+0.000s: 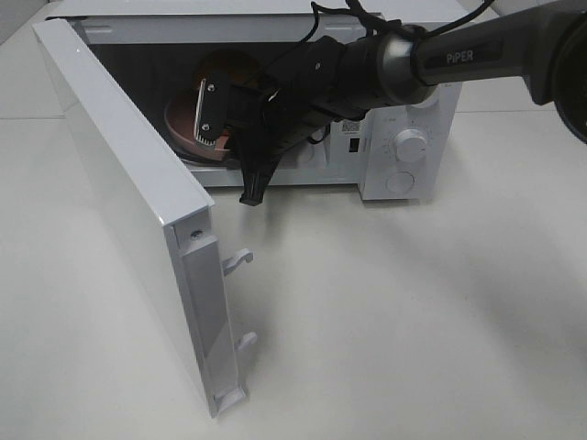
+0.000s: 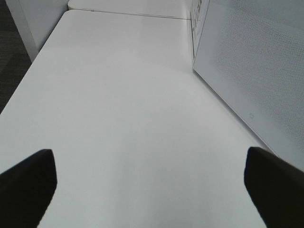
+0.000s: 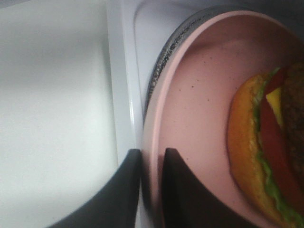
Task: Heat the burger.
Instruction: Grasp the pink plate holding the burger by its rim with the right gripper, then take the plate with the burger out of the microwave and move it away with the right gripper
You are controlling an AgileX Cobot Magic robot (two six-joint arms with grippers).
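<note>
The burger (image 3: 266, 156) is already inside the microwave (image 1: 404, 137), sitting on a pink plate (image 3: 199, 109) that rests on the oven's round glass tray (image 3: 164, 57). The right gripper (image 3: 151, 190) reaches into the opening, and its two dark fingers (image 3: 124, 194) are pinched on the plate's rim, one on each side of the edge. So the loading looks nearly done. I'd judge what is left is to let go of the plate, pull the arm (image 1: 459, 60) out, swing the door (image 1: 138, 211) shut and turn the dials (image 1: 411, 145) to start the heating.

The left gripper (image 2: 152, 190) hangs over bare tabletop (image 2: 123, 109) beside the microwave's perforated side wall, its fingers spread wide and holding nothing.

The burger has a golden, slightly glossy bun, a ruffled green leaf layer, a smooth red slice, a yellow bit that may be cheese, and a dark, grainy patty. The plate is matte pink with fine dark speckles and a thin raised rim. The microwave is smooth white, boxy, with two round knobs, one above the other, on its front panel. Its door stands wide open, with two hooked plastic latches on its free edge. The tabletop is plain, flat and white.
</note>
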